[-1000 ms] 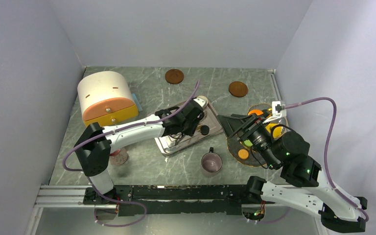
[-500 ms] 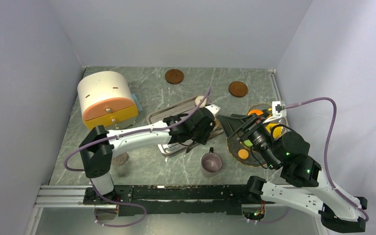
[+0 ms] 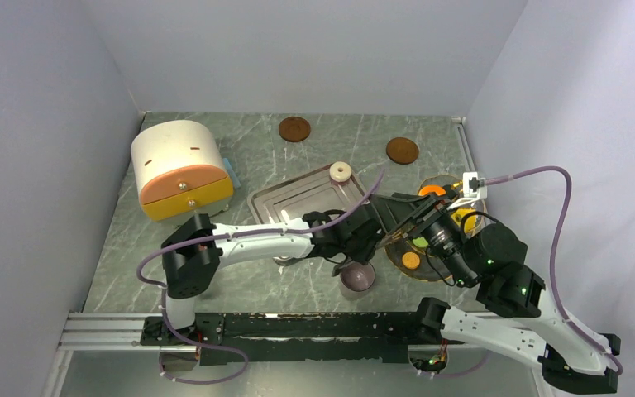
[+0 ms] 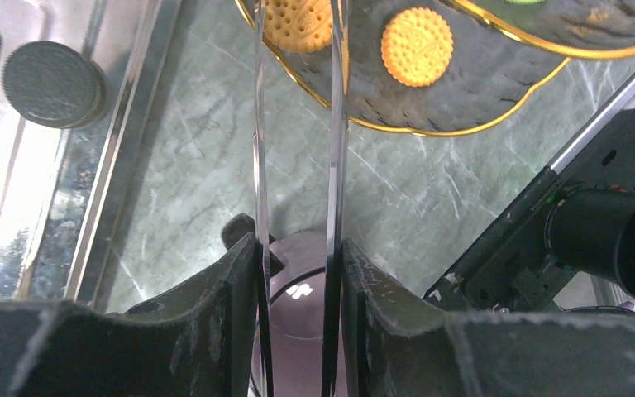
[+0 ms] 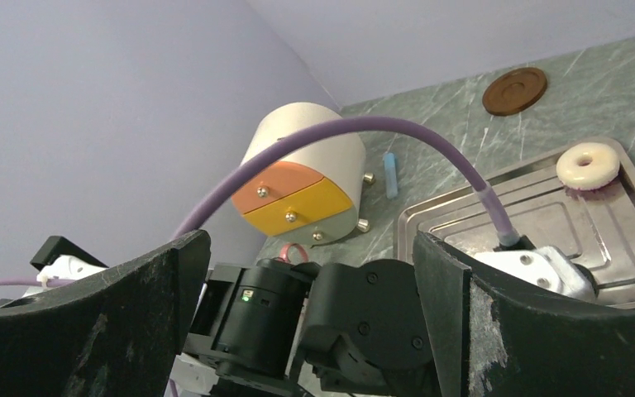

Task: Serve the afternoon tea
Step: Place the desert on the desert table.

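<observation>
Left fingers point(image 4: 215, 318): pressed onto metal tongs point(image 4: 336, 149), directly above the mug point(image 4: 298, 277) (blades reach over an orange biscuit point(image 4: 298, 23) on the gold-rimmed plate point(image 4: 479, 91)). Right fingers point(image 5: 91, 331): spread wide, holding nothing. Black cookie point(image 4: 52, 72), cream ring point(image 5: 588, 164): on steel tray point(image 5: 562, 227).

Soft, even overhead light fills the top view; shadows are faint and short; in my left wrist view the steel tongs point(image 4: 336, 149) and tray point(image 4: 16, 215) glare white in streaks; my right wrist view bows at its edges.
</observation>
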Tool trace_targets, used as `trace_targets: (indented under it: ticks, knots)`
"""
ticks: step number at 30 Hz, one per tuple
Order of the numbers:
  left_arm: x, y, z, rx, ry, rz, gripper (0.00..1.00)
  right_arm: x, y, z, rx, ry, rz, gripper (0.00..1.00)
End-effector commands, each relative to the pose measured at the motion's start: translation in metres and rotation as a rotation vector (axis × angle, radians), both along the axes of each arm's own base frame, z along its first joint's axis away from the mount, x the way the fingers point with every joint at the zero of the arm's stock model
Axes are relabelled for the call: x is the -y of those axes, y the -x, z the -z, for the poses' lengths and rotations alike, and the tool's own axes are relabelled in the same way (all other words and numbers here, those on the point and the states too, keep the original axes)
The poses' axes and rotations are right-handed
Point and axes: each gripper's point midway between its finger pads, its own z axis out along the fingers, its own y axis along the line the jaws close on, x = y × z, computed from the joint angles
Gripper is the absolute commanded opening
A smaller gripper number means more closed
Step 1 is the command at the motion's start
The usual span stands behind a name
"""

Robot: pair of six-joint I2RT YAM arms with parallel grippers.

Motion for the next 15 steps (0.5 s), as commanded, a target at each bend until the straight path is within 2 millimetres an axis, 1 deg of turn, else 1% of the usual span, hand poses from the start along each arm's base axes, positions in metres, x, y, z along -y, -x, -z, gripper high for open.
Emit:
trace_targets:
  ticks: [1,7,15]
  knots:
    - [0.0287,0.0080,-0.0214,0.004,0.093,0.032,0.37,0.0083,0.0027,-0.0075,0.013,-0.037,0.011,0.97]
    - [0.0361,0.0112,-0.0214,0.003,0.094,0.048,0.38,0.0094,0.0027,-0.0084,0.011,-0.031,0.014,0.97]
    - [0.0346,0.0129,-0.0154,0.004,0.069,0.045,0.46,0.0114,0.0030,-0.0091,0.017,-0.039,0.018,0.97]
